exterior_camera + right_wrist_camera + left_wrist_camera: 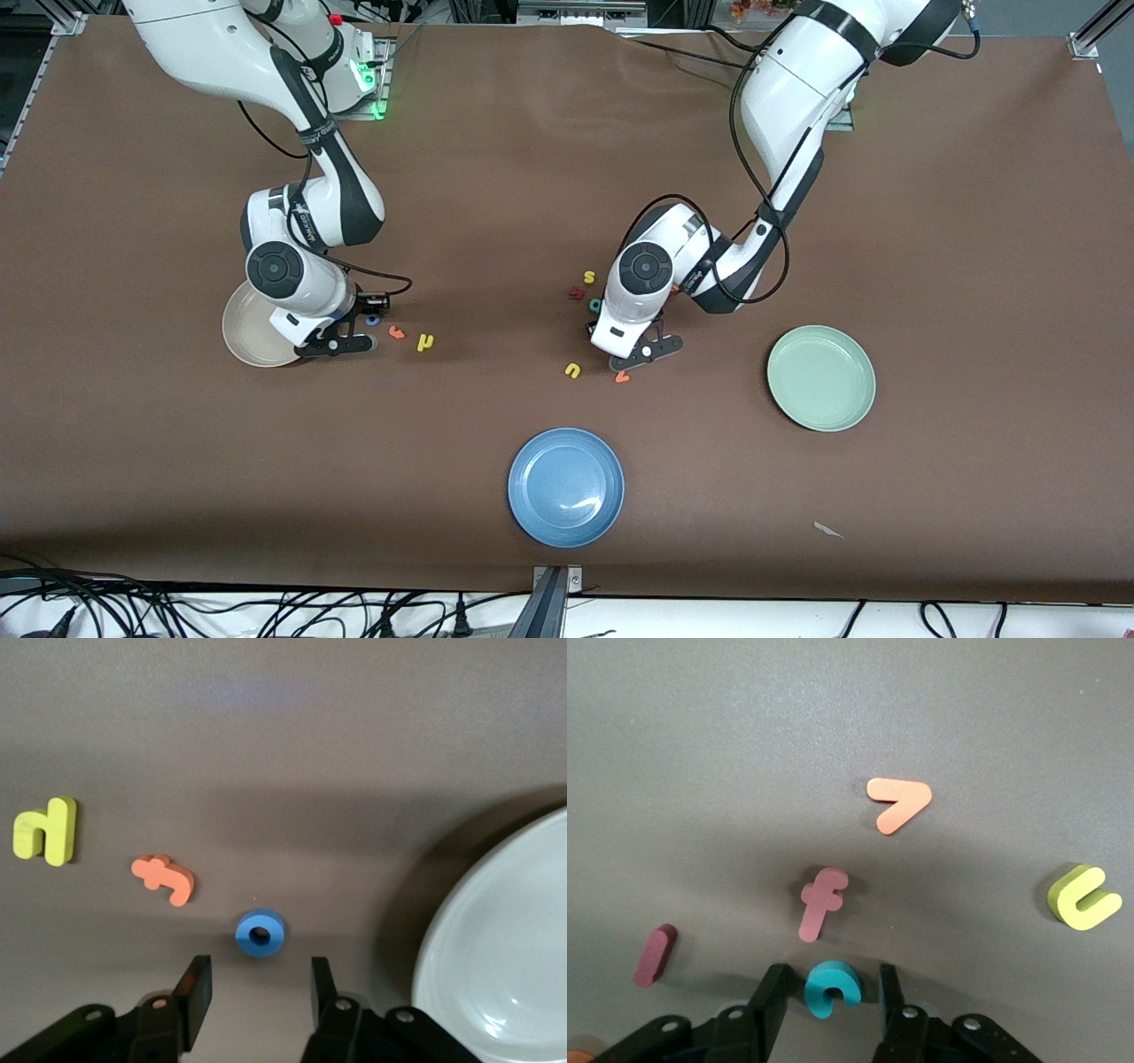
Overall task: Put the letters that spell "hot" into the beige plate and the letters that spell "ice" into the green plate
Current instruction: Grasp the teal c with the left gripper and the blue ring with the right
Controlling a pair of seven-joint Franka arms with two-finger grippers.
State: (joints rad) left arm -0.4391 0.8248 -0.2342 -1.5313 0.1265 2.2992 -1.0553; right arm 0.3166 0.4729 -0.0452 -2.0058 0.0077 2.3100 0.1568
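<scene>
Firstly, front view, right gripper (341,344): held low beside the beige plate (244,341), by the blue o (373,320).
Front view, "hot" letters: the o, orange t (396,332) and yellow h (426,341) are laid flat in a row running away from the beige plate.
Front view, left gripper (647,353): lowered among scattered letters, between the yellow u (572,370) and the green plate (821,378).
Front view, writing: lettering is seen on the right arm but cannot be read.
Left wrist view, left gripper (831,992): spread, one finger on each side of the teal c (831,989), with gaps left; nothing is gripped.
Left wrist view, c: laid flat, its opening turned toward the gripper.
Left wrist view, dark red i (655,954): laid flat, its long axis roughly parallel to the stem of the f (821,902).
Right wrist view, right gripper (260,992): spread and empty; the o (260,933) is seen just ahead of the fingertips, near the beige plate (496,939).
Right wrist view, t (165,878) and h (46,829): laid flat beside the o.
</scene>
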